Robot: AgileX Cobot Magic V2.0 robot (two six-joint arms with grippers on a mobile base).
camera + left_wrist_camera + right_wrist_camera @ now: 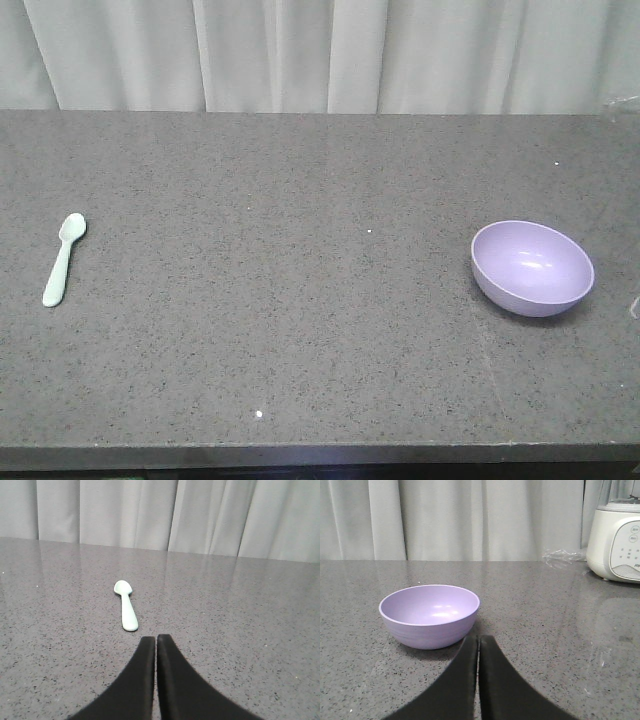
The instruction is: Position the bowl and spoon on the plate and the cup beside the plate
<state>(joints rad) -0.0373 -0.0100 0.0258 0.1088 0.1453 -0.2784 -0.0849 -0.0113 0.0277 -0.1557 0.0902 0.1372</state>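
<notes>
Lying well apart: spoon (64,258) left, bowl (532,268) right.

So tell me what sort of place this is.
Likely a kitchen counter, perhaps staged: a speckled grey stone countertop, what looks like a white blender, a lavender bowl and mint-green spoon, pale curtains behind.

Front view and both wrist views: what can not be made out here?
Plate, cup: in no view.
White appliance: right wrist view, cut by top and right edges.
Left gripper, right gripper: only fingertips show; bottom edge cuts the rest.
</notes>
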